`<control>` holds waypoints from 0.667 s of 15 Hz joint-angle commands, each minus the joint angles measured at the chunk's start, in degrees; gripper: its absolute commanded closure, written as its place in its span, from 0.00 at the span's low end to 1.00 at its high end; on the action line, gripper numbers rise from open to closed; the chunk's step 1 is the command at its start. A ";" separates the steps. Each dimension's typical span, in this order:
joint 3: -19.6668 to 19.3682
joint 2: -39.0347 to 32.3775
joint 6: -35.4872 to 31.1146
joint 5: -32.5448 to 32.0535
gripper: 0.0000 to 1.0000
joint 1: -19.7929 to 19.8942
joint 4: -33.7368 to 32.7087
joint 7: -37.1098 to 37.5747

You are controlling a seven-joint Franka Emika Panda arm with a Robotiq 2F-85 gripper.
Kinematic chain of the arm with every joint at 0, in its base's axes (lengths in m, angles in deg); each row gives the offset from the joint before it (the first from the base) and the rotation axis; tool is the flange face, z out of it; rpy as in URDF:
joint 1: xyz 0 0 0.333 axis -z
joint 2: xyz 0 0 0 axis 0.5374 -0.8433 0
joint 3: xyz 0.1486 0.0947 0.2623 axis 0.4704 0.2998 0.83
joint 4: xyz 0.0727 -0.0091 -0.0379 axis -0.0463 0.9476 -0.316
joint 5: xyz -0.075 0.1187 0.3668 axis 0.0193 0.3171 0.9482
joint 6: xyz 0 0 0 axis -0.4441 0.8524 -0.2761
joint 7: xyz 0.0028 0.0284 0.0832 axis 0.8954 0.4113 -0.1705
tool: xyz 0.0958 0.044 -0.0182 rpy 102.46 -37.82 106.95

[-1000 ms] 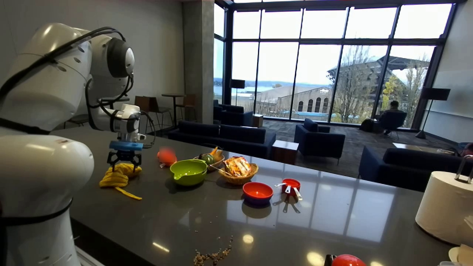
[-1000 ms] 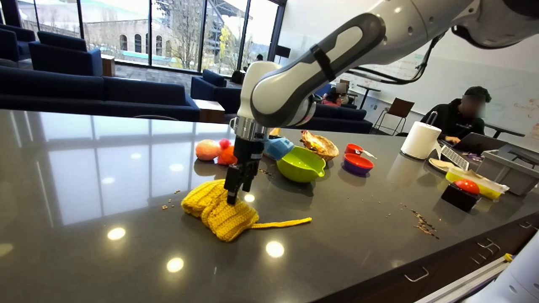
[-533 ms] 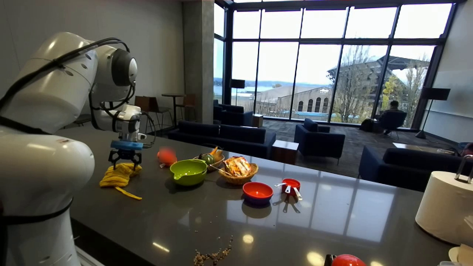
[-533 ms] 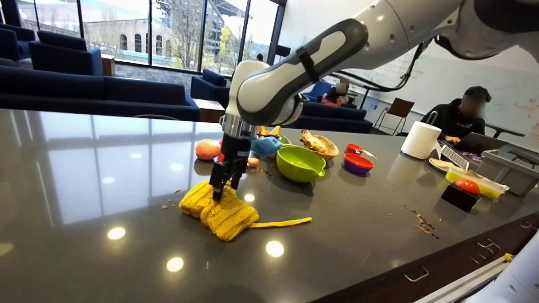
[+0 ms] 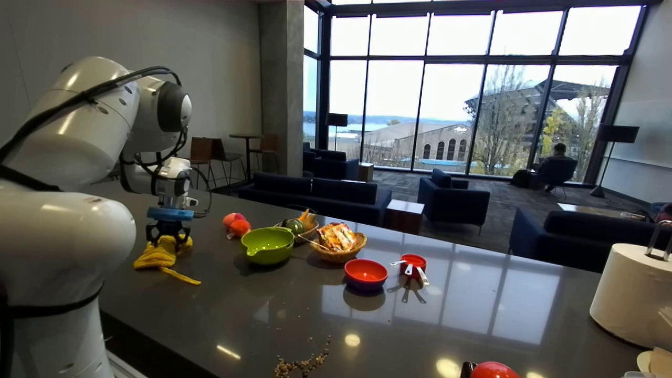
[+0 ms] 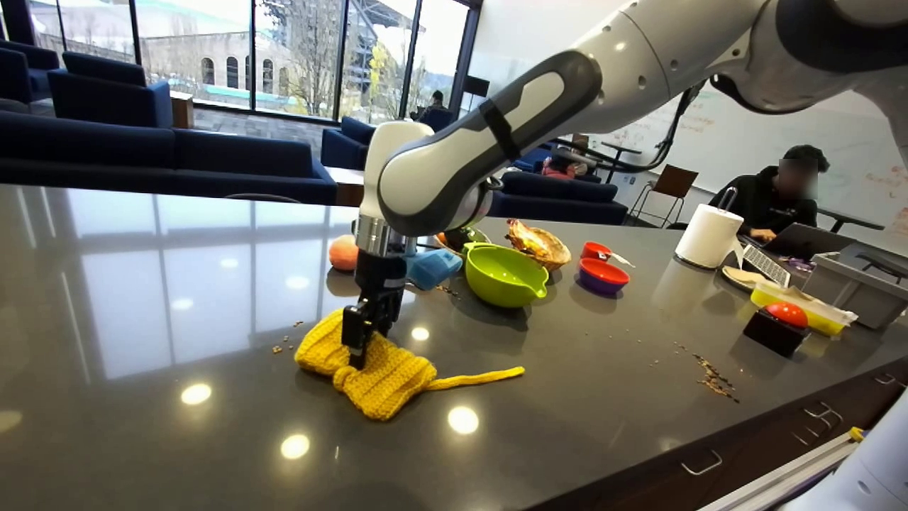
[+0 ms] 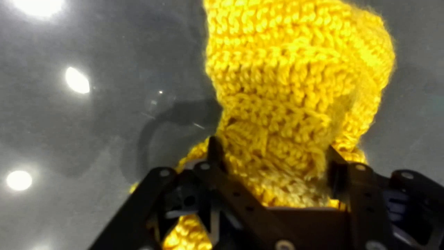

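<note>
A yellow knitted piece (image 6: 386,383), pinched in at its middle like a bow and with a long thin tail (image 6: 477,378), lies on the dark shiny counter. My gripper (image 6: 369,349) reaches straight down onto its narrow middle; both exterior views show this. In the wrist view, the knit (image 7: 298,76) fills the gap of my gripper (image 7: 272,145), wrinkled between the two black fingers. Those fingers stand apart, one at each side, and seem to touch the yarn. How firmly they press cannot be seen. Their lower ends are partly sunk in the yarn.
Beside the knit stands a lime-green spouted bowl (image 5: 268,253), with orange-red round things (image 5: 240,227) near it. Farther along are a basket with a packet (image 5: 338,244), a red-and-purple bowl (image 5: 366,275) and measuring cups (image 5: 413,262). A paper towel roll (image 6: 709,238) stands at the far end.
My gripper has come down and shifted left in both exterior views, into the knit. The fingers have drawn closer together. The knit has moved slightly left with them.
</note>
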 commanded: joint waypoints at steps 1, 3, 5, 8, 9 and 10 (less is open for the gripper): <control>-0.75 -0.95 2.45 -2.37 0.62 -1.76 -1.46 2.27; -0.99 -0.20 3.94 -3.30 0.77 -2.23 -2.47 2.94; -1.09 0.59 6.49 -3.92 0.92 -2.54 -3.81 3.38; -1.41 2.13 10.60 -5.51 0.96 -2.97 -5.88 3.77; -1.55 2.72 11.64 -6.10 0.97 -3.06 -6.43 3.89; -1.35 3.32 12.87 -5.95 0.96 -2.84 -7.13 3.89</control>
